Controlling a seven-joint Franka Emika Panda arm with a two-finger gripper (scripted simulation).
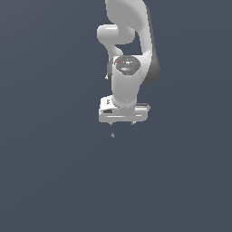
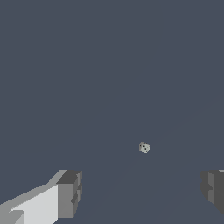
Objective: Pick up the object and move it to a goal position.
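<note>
The object [image 1: 113,134] is a tiny pale whitish-grey speck on the dark floor, just below my gripper in the exterior view. In the wrist view the object [image 2: 144,147] shows as a small pale cube with dark dots, lying ahead of the fingers and apart from them. My gripper [image 1: 122,123] hangs above it, open and empty, its two short fingertips [image 1: 111,122] pointing down and spread wide. In the wrist view the gripper [image 2: 142,192] shows one finger [image 2: 70,194] on one side and the other at the frame edge.
The white arm [image 1: 129,41] rises behind the gripper in the exterior view. Plain dark grey ground [image 1: 54,181] lies all around.
</note>
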